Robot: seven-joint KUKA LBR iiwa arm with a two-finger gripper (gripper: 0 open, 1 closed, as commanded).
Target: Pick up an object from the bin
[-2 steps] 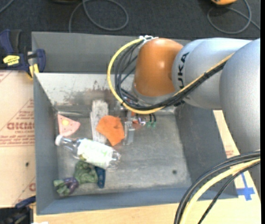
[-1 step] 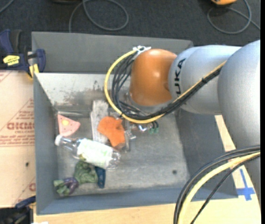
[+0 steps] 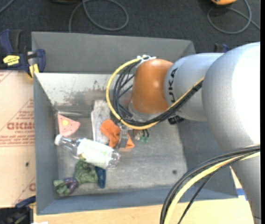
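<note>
Gripper (image 3: 125, 135) sits low near the centre of the grey metal bin (image 3: 160, 167), tucked under the orange wrist cover (image 3: 151, 85) and black-and-yellow cable loops (image 3: 110, 91), so can't tell if it's open or closed. Just at its 9 o'clock: crumpled orange soft piece (image 3: 110, 130), the likely pick (my read only). At 8 o'clock, clear plastic bottle with white-and-green label (image 3: 94, 153), lying on its side. Well out at 9 o'clock, pink wedge-shaped piece (image 3: 68, 124). At 7 o'clock, dark green crumpled cloth (image 3: 84, 171). To do it well: centre on the orange piece, descend straight, close firmly, lift clear of the bottle. Hidden: actual contact, and whatever lies under the wrist. Small green bit (image 3: 144, 136) at 3 o'clock is too small to identify.
</note>
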